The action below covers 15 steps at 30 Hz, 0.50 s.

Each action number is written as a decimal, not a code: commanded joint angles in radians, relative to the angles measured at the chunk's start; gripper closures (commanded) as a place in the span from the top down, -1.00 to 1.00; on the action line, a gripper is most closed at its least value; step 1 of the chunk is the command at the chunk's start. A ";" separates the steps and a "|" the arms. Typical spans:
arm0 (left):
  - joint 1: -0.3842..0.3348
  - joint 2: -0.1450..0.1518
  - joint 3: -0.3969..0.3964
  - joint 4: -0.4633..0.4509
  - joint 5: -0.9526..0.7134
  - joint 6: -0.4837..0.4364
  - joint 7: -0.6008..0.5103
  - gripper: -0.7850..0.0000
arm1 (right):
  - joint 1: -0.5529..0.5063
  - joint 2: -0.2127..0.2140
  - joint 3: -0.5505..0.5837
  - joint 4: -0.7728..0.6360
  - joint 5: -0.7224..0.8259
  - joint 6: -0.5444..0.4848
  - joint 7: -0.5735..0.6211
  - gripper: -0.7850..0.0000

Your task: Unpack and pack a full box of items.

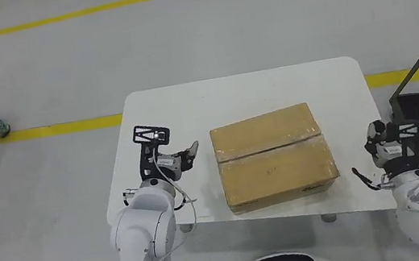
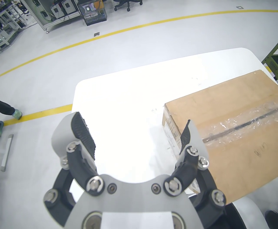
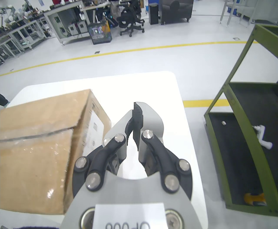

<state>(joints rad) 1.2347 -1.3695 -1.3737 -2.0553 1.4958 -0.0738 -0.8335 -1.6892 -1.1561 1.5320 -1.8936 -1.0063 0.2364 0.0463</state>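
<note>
From above, the box (image 1: 275, 157) is sitting flat on the white worktop (image 1: 189, 105), roughly midway between its left and right edges and closer to the near edge than the far one. Its flaps are lying closed, with clear tape running along the seam. In the left wrist view, the left gripper (image 2: 132, 118) is hanging above bare worktop just beside the box's left end, with its two fingers spread wide and nothing between them. One finger is overlapping the box's corner in this view, but I cannot tell whether it is touching the cardboard. In the right wrist view, the right gripper (image 3: 133, 110) is hovering off the box's right end near the worktop's right edge, its fingers pressed together on nothing. A green cart (image 3: 239, 151) is standing on the floor beyond that edge.
</note>
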 commanded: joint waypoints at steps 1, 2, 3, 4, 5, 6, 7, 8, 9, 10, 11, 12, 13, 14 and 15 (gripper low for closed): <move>0.003 0.001 0.000 -0.007 -0.002 0.001 0.001 1.00 | -0.002 -0.004 -0.031 0.042 0.004 -0.025 0.000 -1.00; 0.005 0.001 -0.001 -0.009 -0.002 0.003 0.001 1.00 | 0.003 -0.006 -0.051 0.058 0.010 -0.040 -0.003 -1.00; 0.007 0.001 -0.001 -0.011 -0.002 0.004 0.001 1.00 | 0.011 -0.009 -0.078 0.077 0.011 -0.059 -0.004 -1.00; 0.008 0.001 -0.001 -0.012 -0.002 0.005 0.001 1.00 | 0.023 -0.012 -0.102 0.096 0.007 -0.069 -0.004 -1.00; 0.009 0.001 -0.001 -0.013 -0.001 0.007 0.001 1.00 | 0.039 -0.016 -0.125 0.113 0.013 -0.085 -0.008 -1.00; 0.010 0.002 -0.001 -0.014 0.000 0.008 0.002 1.00 | 0.054 -0.019 -0.154 0.128 0.005 -0.102 -0.008 -1.00; 0.012 0.002 -0.002 -0.015 0.001 0.009 0.003 1.00 | 0.070 -0.022 -0.179 0.141 -0.006 -0.107 -0.010 -1.00; 0.013 0.002 -0.002 -0.016 0.001 0.010 0.004 1.00 | 0.086 -0.026 -0.204 0.152 -0.013 -0.105 -0.012 -1.00; 0.015 0.003 -0.002 -0.017 0.004 0.011 0.004 1.00 | 0.102 -0.031 -0.225 0.159 -0.024 -0.091 -0.022 -1.00; 0.017 0.003 -0.002 -0.019 0.005 0.011 0.005 1.00 | 0.117 -0.036 -0.249 0.163 -0.022 -0.092 -0.032 -1.00; 0.019 0.003 -0.003 -0.020 0.004 0.014 0.008 1.00 | 0.131 -0.040 -0.270 0.165 -0.018 -0.097 -0.042 -1.00; 0.022 0.003 -0.003 -0.021 0.003 0.017 0.013 1.00 | 0.144 -0.043 -0.286 0.173 -0.038 -0.093 -0.045 -1.00; 0.026 0.003 -0.004 -0.023 0.002 0.019 0.019 1.00 | 0.156 -0.044 -0.302 0.175 -0.083 -0.077 -0.042 -1.00; 0.031 0.003 -0.003 -0.026 -0.004 0.020 0.028 1.00 | 0.164 -0.048 -0.312 0.166 -0.084 -0.067 -0.047 -1.00; 0.038 0.003 -0.003 -0.031 -0.015 0.020 0.044 1.00 | 0.167 -0.050 -0.313 0.159 -0.074 -0.061 -0.051 -1.00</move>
<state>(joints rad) 1.2655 -1.3661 -1.3772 -2.0816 1.4925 -0.0540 -0.8064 -1.5264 -1.2037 1.2217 -1.7259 -1.0887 0.1665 -0.0008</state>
